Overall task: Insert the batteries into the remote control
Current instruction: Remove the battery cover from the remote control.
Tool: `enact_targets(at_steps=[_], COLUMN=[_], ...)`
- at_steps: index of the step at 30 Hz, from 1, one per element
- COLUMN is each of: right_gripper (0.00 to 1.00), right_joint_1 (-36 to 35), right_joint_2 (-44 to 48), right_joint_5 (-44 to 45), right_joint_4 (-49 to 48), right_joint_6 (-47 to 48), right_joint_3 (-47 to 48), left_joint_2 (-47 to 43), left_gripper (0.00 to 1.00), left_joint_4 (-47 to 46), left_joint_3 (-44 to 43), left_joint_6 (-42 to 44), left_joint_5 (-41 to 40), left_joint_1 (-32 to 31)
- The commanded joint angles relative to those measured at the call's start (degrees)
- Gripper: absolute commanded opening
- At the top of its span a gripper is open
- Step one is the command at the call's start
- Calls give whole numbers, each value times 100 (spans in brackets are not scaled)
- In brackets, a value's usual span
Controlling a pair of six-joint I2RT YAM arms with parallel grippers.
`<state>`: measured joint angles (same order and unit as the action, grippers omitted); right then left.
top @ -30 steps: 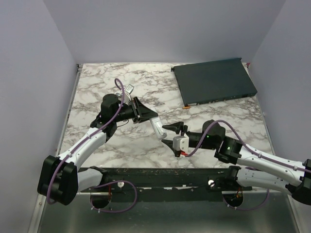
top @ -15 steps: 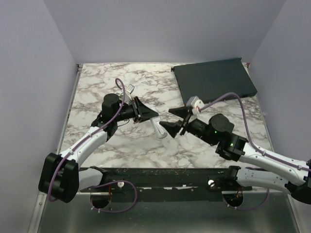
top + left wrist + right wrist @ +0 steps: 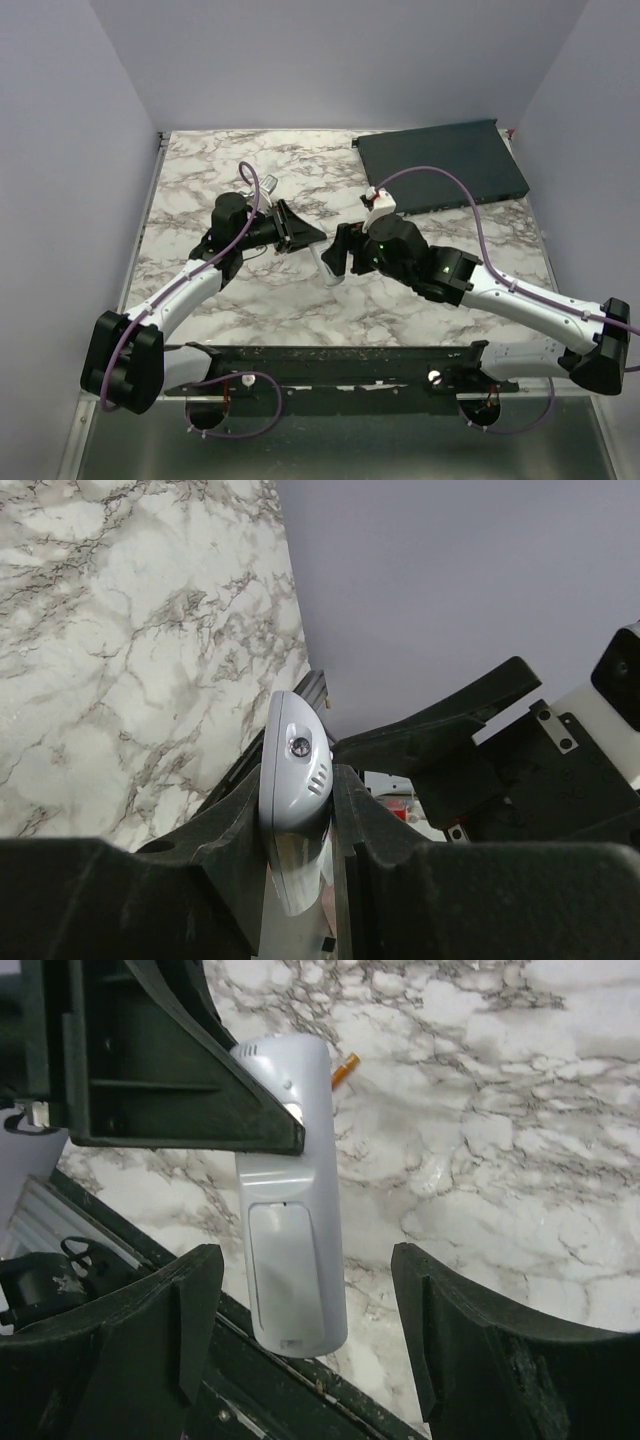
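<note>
Remote control point(image 3: 290, 1220) clamped in left end effector point(image 3: 300, 790), right end effector point(image 3: 305, 1290) apart nearby

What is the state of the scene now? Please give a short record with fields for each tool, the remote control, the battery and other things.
left tool: shut on the remote control, which appears lifted off the table
right tool: open, one finger on each side of the remote control's free end, not touching it
battery: one visible, lying on the table beyond the remote control
dark flat box: at the far right of the table
</note>
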<state>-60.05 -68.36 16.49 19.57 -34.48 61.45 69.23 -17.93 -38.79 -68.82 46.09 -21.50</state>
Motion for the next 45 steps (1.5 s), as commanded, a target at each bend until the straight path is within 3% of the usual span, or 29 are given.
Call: enact_targets(at_steps=[1, 12, 23, 36, 45], right_gripper=[77, 76, 66, 65, 60], right_joint_1=[-42, -82, -280, -434, -446], right_joint_2=[-70, -360, -614, -776, -828], right_joint_5=[40, -461, -257, 193, 227], right_joint_4=[743, 732, 784, 1233, 1347], right_joint_6=[-379, 3, 242, 561, 583], right_joint_3=[268, 367, 488, 785, 816], left_joint_2=[43, 55, 37, 99, 126], left_gripper=[0, 0, 0, 0, 0], left_joint_4=[-158, -123, -88, -44, -30], left_joint_3=[-149, -151, -147, -195, -233], left_joint_6=[9, 53, 77, 110, 105], left_joint_5=[-29, -74, -102, -121, -114], left_joint_1=[-30, -30, -29, -29, -22])
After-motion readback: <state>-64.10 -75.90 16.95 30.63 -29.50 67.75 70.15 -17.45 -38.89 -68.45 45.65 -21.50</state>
